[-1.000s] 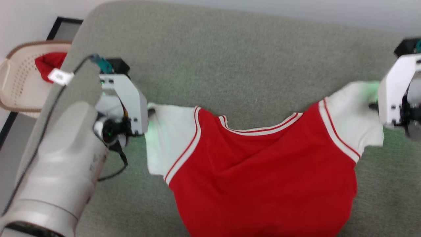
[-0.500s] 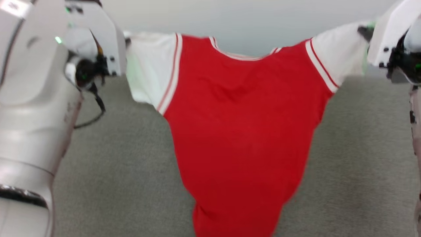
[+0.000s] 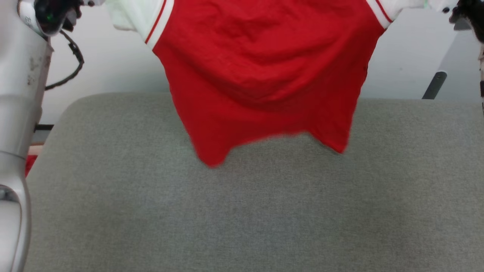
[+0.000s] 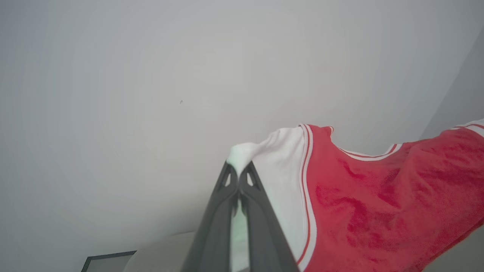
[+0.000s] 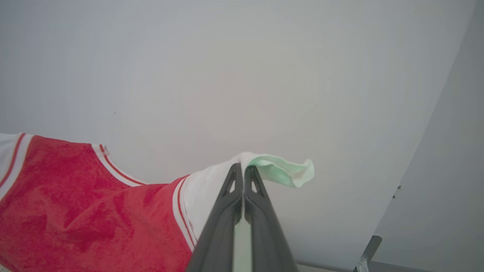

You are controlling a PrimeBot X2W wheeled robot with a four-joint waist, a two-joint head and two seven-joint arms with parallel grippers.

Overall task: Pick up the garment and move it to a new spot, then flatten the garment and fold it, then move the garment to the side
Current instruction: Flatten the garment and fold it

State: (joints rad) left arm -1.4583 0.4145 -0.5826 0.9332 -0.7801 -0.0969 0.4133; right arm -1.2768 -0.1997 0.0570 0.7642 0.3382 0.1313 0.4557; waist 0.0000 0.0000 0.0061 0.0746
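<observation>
The garment [image 3: 261,71], a red jersey T-shirt with white sleeves and striped trim, hangs spread between my two arms above the grey surface [image 3: 242,211]. Its bottom hem dangles just over the far part of the surface. In the left wrist view my left gripper [image 4: 238,170] is shut on the white sleeve [image 4: 280,170] of the garment [image 4: 378,204]. The right gripper [image 5: 242,170] is shut on the other white sleeve [image 5: 211,189] in the right wrist view, with a flap of sleeve cloth sticking out past its tips. The garment's plain red back faces the head camera.
A pale wall [image 3: 113,60] rises behind the grey surface. My left forearm [image 3: 19,113] fills the left edge of the head view, with a loose black cable [image 3: 72,64]. A bit of red cloth [image 3: 30,164] shows past the surface's left edge. A grey post [image 3: 435,85] stands at the far right.
Both arms have raised the garment from lying on the surface to hanging in the air, sleeves held throughout. The head camera has tilted up, so the wall is in view.
</observation>
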